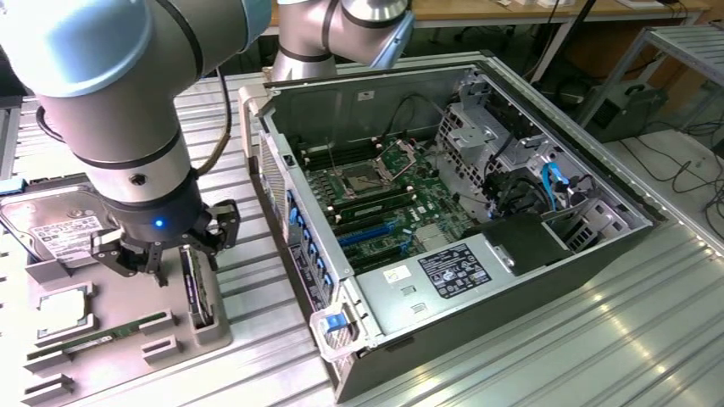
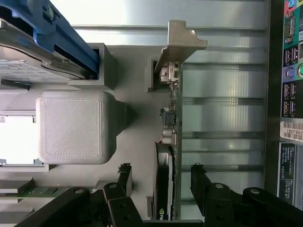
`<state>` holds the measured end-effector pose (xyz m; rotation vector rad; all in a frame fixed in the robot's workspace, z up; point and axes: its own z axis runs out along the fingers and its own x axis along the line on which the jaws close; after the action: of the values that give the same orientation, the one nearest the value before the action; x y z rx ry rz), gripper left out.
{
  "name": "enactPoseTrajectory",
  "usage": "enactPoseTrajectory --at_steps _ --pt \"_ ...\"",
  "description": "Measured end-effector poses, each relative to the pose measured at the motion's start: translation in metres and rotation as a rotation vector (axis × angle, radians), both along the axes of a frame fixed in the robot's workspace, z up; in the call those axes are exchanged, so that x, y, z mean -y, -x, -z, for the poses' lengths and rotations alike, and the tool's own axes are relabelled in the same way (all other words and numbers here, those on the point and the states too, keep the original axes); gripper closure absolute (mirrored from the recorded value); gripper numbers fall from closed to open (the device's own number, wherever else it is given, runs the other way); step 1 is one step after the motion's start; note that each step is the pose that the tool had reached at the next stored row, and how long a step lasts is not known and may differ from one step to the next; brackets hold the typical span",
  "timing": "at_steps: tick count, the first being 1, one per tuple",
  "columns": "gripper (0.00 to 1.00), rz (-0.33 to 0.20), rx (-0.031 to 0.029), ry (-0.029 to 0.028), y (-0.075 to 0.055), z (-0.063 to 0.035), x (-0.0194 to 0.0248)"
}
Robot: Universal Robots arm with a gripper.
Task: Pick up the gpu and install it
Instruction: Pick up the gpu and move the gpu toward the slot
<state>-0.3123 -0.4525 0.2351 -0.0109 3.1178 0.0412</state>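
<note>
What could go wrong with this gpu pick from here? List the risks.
1. The gpu stands on its thin edge in the grey holder. If one finger of the open gripper touches first, the card may tilt.
2. Its metal bracket sits at the holder's end notch and could snag when lifted.

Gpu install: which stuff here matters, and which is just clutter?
Job:
- gpu
- gripper, open, astride the gpu
- PC case, side open

Lying about:
- hard drive
- RAM stick
</note>
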Motion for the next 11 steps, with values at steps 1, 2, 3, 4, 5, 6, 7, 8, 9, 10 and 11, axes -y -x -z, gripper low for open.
enactPoseTrajectory --at_steps 1,2,3,4,5,6,7,8,9,10,11 --pt "0.38 0.0 -0.0001 0.0 0.0 0.0017 0.0" --pt "0.38 0.0 -0.0002 0.0001 0.0 0.0034 0.0" --pt "0.38 0.0 -0.0002 0.0001 0.0 0.0072 0.0" --pt "0.38 0.0 -0.0002 0.0001 0.0 0.0088 0.0" --pt "0.38 0.0 -0.0001 0.0001 0.0 0.011 0.0" --pt "0.38 0.0 -0.0002 0.0001 0.0 0.0129 0.0" --pt "0.38 0.0 -0.0004 0.0003 0.0 0.0129 0.0" --pt "0.38 0.0 -0.0004 0.0002 0.0 0.0129 0.0" --pt "0.38 0.0 -0.0005 0.0003 0.0 0.0129 0.0" --pt "0.38 0.0 -0.0004 0.0002 0.0 0.0129 0.0" --pt "0.38 0.004 -0.0003 0.0 -0.001 0.0131 -0.0001"
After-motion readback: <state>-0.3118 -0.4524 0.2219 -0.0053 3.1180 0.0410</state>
